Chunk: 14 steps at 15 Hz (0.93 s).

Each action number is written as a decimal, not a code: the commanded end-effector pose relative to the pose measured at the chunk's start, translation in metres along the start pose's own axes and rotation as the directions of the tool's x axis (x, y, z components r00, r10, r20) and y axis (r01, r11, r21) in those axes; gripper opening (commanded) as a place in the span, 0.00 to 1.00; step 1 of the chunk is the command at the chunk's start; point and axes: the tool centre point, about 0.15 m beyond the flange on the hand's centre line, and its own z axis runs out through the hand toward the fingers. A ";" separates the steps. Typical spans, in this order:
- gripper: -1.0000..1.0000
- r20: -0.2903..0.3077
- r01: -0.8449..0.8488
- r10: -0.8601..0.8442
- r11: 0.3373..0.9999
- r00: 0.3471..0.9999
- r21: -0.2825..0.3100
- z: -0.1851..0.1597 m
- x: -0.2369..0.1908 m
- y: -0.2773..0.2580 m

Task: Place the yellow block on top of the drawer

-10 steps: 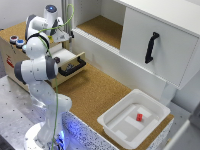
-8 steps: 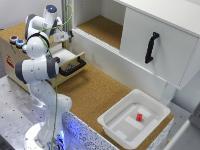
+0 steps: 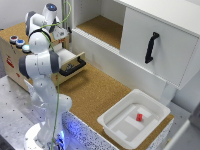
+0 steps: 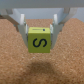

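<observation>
1. The gripper pinches the yellow block between both fingers, clear of the cork below.
2. It hangs above the drawer top, seemingly poised for setting down.

Cork surface beneath the gripper and its held block lies bare. Buttons occupy the drawer top toward the exterior view's left. The pulled-out tray's handle projects forward. White cabinet rises on the exterior view's right.

Robotics lab: arm on perforated metal bench, cork-topped mock cabinetry.
</observation>
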 end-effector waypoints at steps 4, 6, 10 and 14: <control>0.00 0.034 0.052 -0.054 0.997 0.998 0.048 0.037 0.007 0.048; 1.00 0.023 0.056 -0.057 0.998 0.998 0.040 0.028 0.007 0.048; 1.00 -0.005 0.074 -0.073 0.996 0.997 0.047 -0.003 0.007 0.038; 1.00 -0.004 0.110 -0.110 0.993 0.994 0.041 -0.030 0.010 0.017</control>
